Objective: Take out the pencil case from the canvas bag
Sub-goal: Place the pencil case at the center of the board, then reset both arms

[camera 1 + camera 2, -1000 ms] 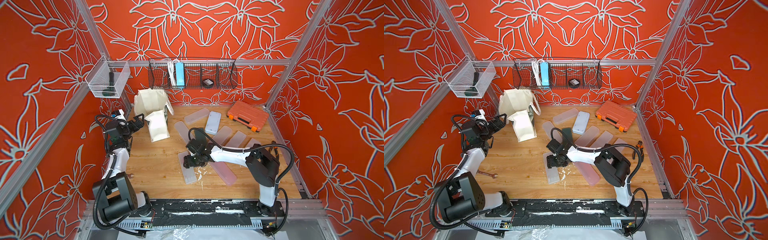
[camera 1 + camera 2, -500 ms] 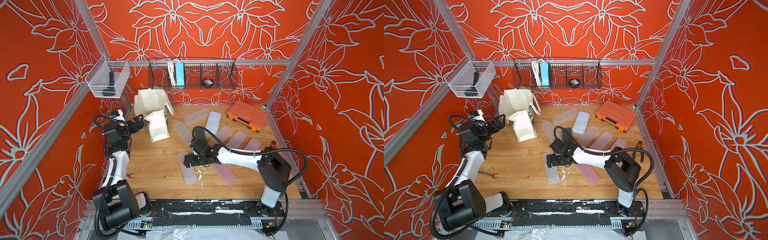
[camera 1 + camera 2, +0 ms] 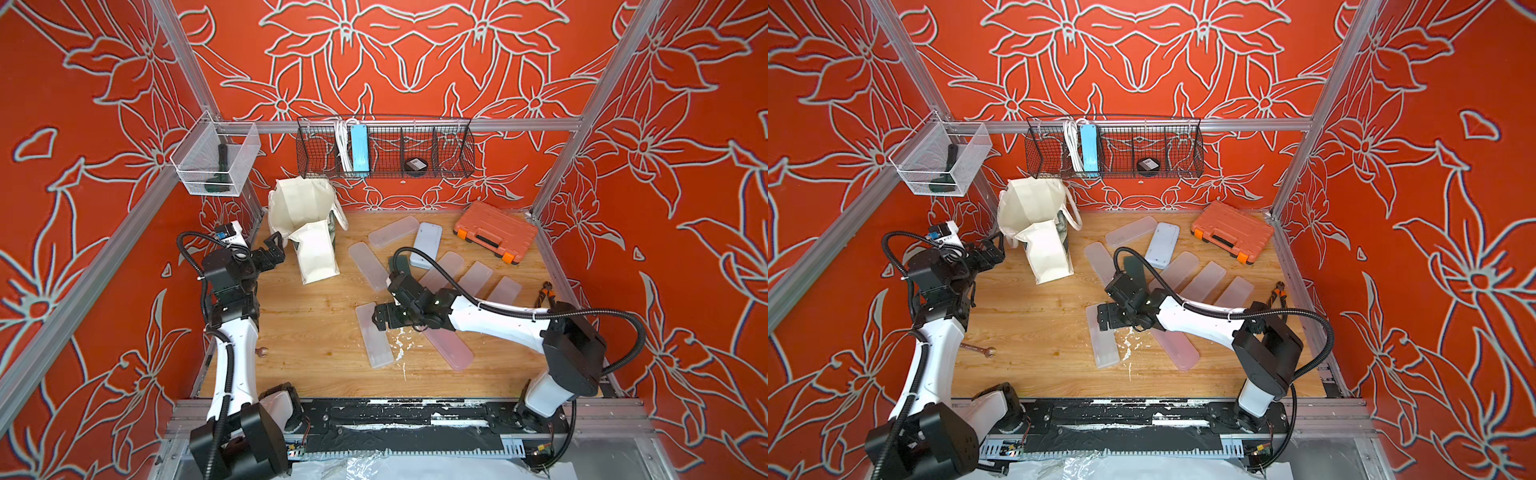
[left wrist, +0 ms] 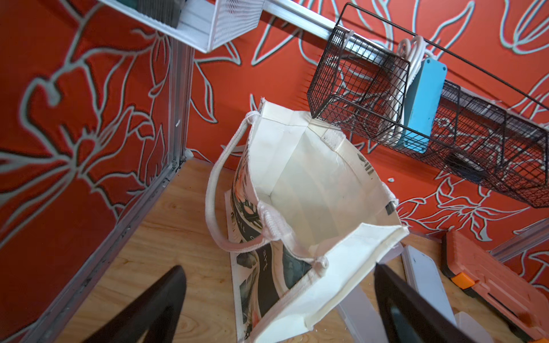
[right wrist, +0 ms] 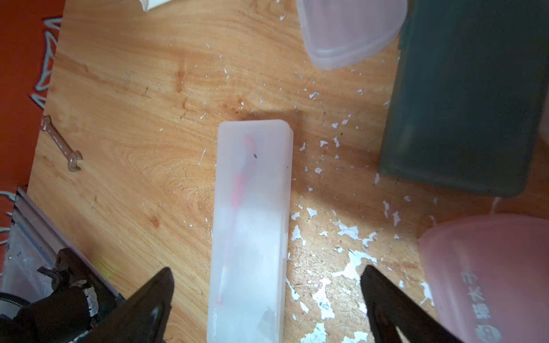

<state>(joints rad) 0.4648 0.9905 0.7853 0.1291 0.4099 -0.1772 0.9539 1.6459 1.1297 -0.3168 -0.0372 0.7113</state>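
The canvas bag stands at the back left with its mouth open, and it shows in both top views. In the left wrist view the bag's cream inside looks bare. My left gripper is open just left of the bag, its jaws pointing toward the bag without touching. A frosted white pencil case with a red pen inside lies flat mid-table. My right gripper hovers open over one end of that case, both fingers clear of it.
Several more frosted cases and a dark green one lie scattered right of the bag. An orange tool case sits back right. A wrench lies front left, pliers at the right edge. A wire basket hangs on the back wall.
My right gripper has opened wide and let go of the frosted case, which stays on the table. The right arm's elbow swung to the right. The left arm's elbow swung toward the front and its gripper rose a little.
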